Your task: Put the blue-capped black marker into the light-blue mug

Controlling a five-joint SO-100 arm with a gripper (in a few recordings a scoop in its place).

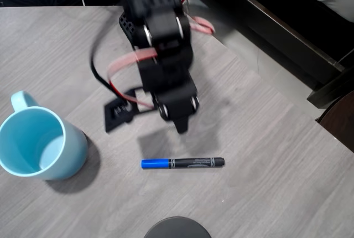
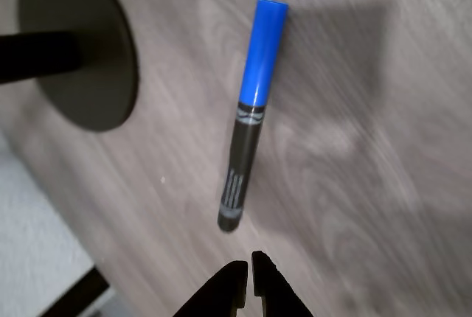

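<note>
The marker (image 1: 182,163) is lying flat on the grey table (image 1: 265,155) at lower centre of the overhead view, its long axis running left to right, blue cap pointing left toward the mug (image 1: 40,144). The mug is sitting upright at the left edge, holding nothing. The gripper (image 2: 247,276) is hovering just above the marker, fingertips nearly touching, gripping nothing.

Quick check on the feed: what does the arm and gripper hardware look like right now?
The arm is built from black plastic segments with round silver-rimmed fittings at the joints. Flat pink-red ribbon cables and a thin black wire loop off its side. The gripper ends in two black, pointed fingertips.
</note>
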